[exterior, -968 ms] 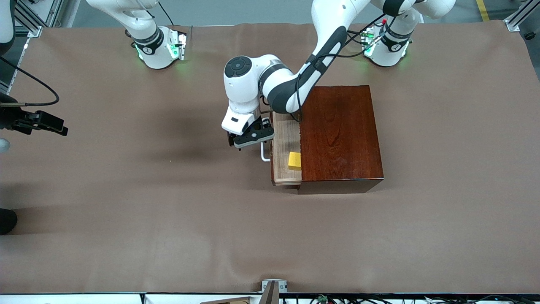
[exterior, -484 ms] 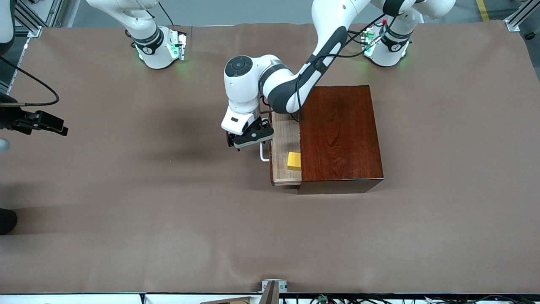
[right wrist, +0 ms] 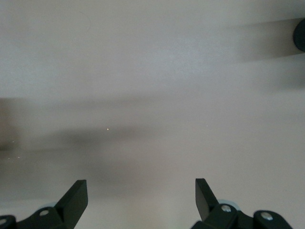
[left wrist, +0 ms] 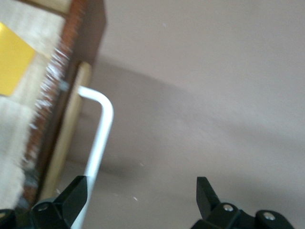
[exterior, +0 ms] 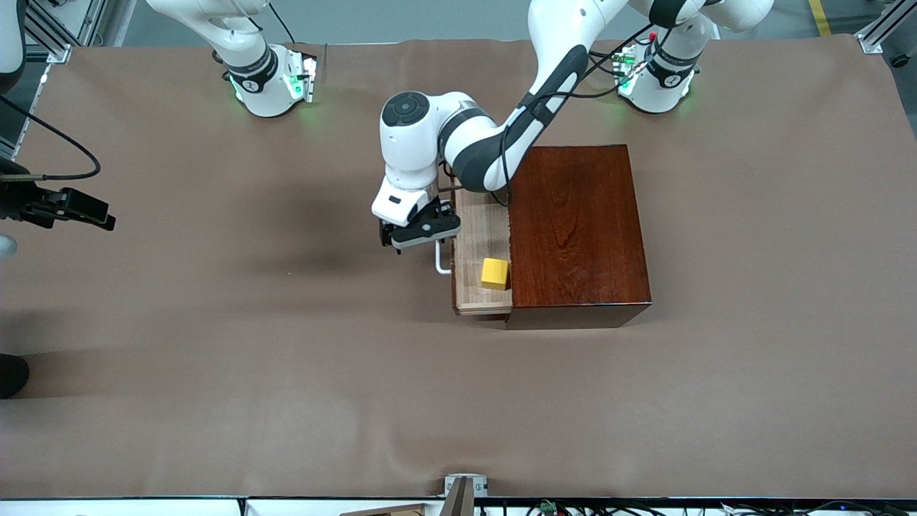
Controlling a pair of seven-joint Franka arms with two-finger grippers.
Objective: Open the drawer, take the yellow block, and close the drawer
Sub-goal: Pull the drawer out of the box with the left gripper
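Brown table (exterior: 215,358), left claw (left wrist: 138,200) spread, one finger (left wrist: 71,195) against handle (left wrist: 97,143)

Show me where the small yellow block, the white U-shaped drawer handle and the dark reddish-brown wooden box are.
small yellow block (exterior: 495,273): front view, on its top face.
white U-shaped drawer handle (left wrist: 101,129): left wrist view, on the long bar.
dark reddish-brown wooden box (exterior: 577,222): front view, on the middle of its glossy top.
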